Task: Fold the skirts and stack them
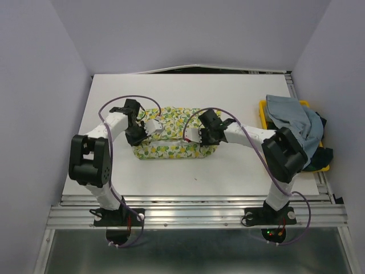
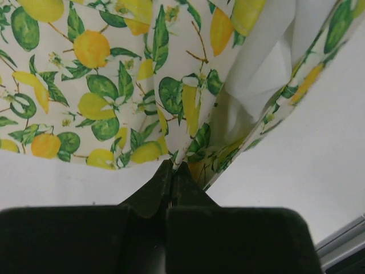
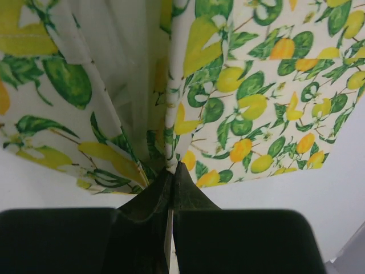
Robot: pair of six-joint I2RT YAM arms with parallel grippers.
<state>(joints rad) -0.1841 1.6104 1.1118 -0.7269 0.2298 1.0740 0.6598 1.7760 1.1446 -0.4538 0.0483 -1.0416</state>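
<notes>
The lemon-print skirt lies across the middle of the white table, its two ends lifted off the surface. My left gripper is shut on its left edge; in the left wrist view the printed cloth hangs from the pinched jaws. My right gripper is shut on its right edge, the fabric rising from the closed tips. A light blue-grey skirt lies heaped at the right, with a dark skirt partly hidden beneath it.
A yellow plastic tray at the table's right edge holds the heaped skirts. White tabletop lies in front of the lemon skirt and behind it. Purple cables loop over both arms. A metal rail runs along the near edge.
</notes>
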